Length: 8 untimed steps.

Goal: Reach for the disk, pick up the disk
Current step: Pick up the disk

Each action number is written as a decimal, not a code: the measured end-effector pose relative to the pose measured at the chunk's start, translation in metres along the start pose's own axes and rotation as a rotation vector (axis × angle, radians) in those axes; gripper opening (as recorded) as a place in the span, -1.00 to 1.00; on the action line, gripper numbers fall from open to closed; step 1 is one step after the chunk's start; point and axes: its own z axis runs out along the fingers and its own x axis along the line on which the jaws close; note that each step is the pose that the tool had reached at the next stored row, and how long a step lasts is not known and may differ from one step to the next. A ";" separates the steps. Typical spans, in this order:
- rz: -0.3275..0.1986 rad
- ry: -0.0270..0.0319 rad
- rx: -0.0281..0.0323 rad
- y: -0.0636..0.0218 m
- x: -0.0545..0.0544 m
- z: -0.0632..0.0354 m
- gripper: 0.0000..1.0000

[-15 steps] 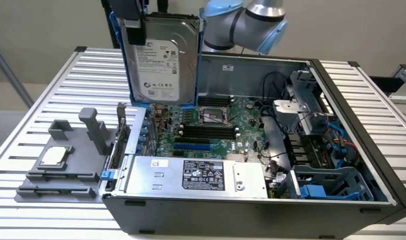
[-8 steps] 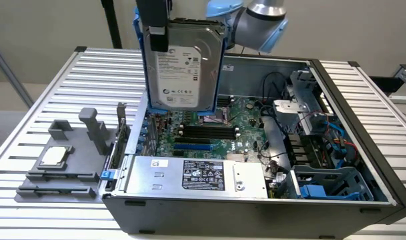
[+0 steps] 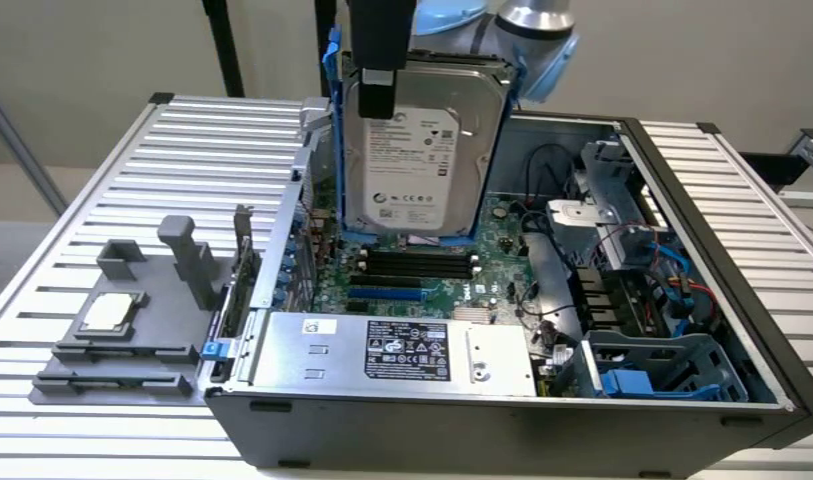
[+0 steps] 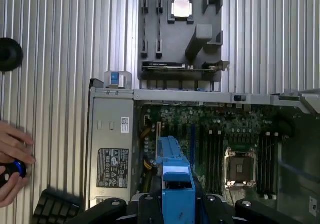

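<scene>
The disk (image 3: 420, 150), a silver-grey hard drive with a white label in a bright blue carrier, hangs upright above the open computer case (image 3: 726, 300). My gripper (image 3: 390, 95) is shut on its upper end, and one black finger (image 3: 375, 70) lies across the labelled face. In the wrist view the carrier's blue edge (image 4: 175, 176) runs between the two sides of the gripper (image 4: 176, 199), over the motherboard (image 4: 220, 134).
Inside the case lie a silver power supply box with a black label (image 3: 406, 350), RAM slots and blue drive cages (image 3: 660, 365). A grey fixture holding a small square chip (image 3: 109, 312) sits on the slatted metal table (image 3: 99, 180). A person's hand (image 4: 12, 159) is beside the case.
</scene>
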 end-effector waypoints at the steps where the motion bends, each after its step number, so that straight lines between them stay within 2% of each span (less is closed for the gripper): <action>1: 0.000 -0.0003 0.0000 -0.0045 0.002 -0.0001 -0.35; 8: 0.000 -0.0022 0.0000 -0.0363 0.014 -0.0010 -0.35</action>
